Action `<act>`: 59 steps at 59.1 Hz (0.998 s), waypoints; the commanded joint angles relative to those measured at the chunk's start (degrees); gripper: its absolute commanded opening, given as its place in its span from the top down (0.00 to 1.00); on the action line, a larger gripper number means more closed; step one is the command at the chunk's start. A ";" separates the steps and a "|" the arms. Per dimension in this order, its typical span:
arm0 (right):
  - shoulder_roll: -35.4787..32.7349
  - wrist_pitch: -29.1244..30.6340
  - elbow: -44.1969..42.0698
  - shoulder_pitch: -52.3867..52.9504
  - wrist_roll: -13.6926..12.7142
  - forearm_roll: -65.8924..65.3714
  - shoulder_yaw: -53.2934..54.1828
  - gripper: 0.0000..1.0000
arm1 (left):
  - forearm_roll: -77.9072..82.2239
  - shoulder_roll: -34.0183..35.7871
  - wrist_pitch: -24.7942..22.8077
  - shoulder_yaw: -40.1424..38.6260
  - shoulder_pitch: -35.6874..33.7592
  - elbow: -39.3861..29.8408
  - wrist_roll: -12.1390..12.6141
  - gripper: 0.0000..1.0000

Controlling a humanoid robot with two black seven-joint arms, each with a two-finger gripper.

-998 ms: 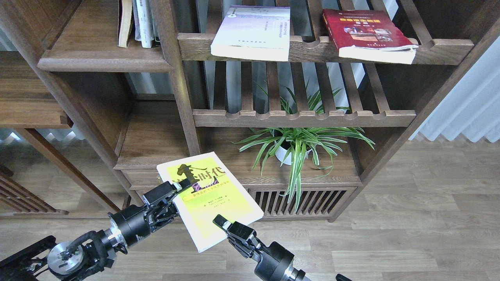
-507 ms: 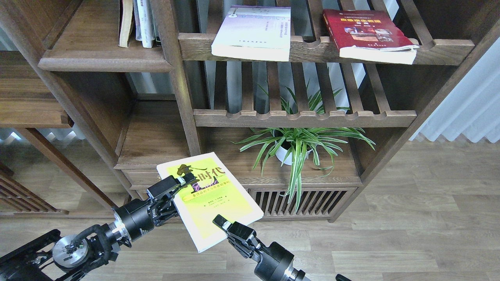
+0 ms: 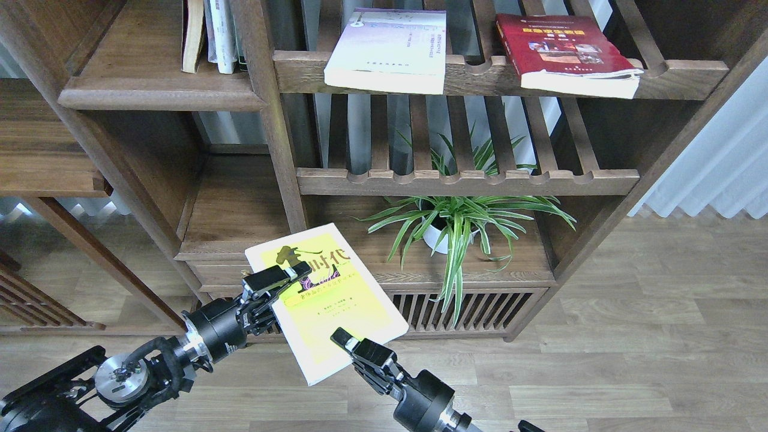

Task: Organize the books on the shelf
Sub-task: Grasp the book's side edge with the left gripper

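The yellow-green book (image 3: 336,300) with black Chinese characters is held tilted in the air in front of the low cabinet. My right gripper (image 3: 343,342) is shut on its near edge, one finger on the cover. My left gripper (image 3: 294,281) straddles the book's left edge, upper finger over the cover, lower finger hidden; I cannot tell whether it is clamped. The pale lavender-white book (image 3: 390,51) and the dark red book (image 3: 558,51) lie flat on the slatted top shelf. The solid shelf (image 3: 138,78) at the upper left holds several upright books (image 3: 213,33).
A potted spider plant (image 3: 456,228) stands on the low board right of the held book. A slatted middle shelf (image 3: 468,180) runs above it. An upright post (image 3: 270,120) divides the unit. A lower solid board (image 3: 234,210) sits left of the post. A white curtain (image 3: 714,174) hangs at the right.
My left gripper has slid right, further onto the book's cover. The book has risen a little and tipped toward the shelves. The right gripper has moved only slightly.
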 commanded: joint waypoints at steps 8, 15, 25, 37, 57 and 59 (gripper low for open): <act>0.02 -0.04 0.09 -0.12 -0.03 -0.02 0.12 0.95 | -0.14 -0.09 0.00 -0.31 -0.27 0.18 0.01 0.92; 0.02 -0.04 0.09 -0.12 -0.03 -0.02 0.38 0.95 | -0.14 0.52 0.00 -0.31 -0.45 0.18 0.09 0.94; 0.02 -0.04 0.00 0.32 0.15 -0.02 1.00 0.95 | -0.14 1.75 0.00 -0.14 -0.45 -0.43 1.85 0.94; 0.02 -0.04 -0.35 0.67 0.41 0.24 2.84 0.95 | -0.14 2.01 0.00 -0.22 -0.19 -0.52 1.94 0.94; 0.02 -0.04 -0.62 0.94 0.59 0.15 3.29 0.81 | -0.14 2.28 0.00 -0.14 0.25 -0.78 1.85 0.94; 0.02 -0.04 -0.62 0.94 0.59 -0.11 2.93 0.69 | -0.05 2.28 0.00 -0.14 0.25 -0.78 1.76 0.94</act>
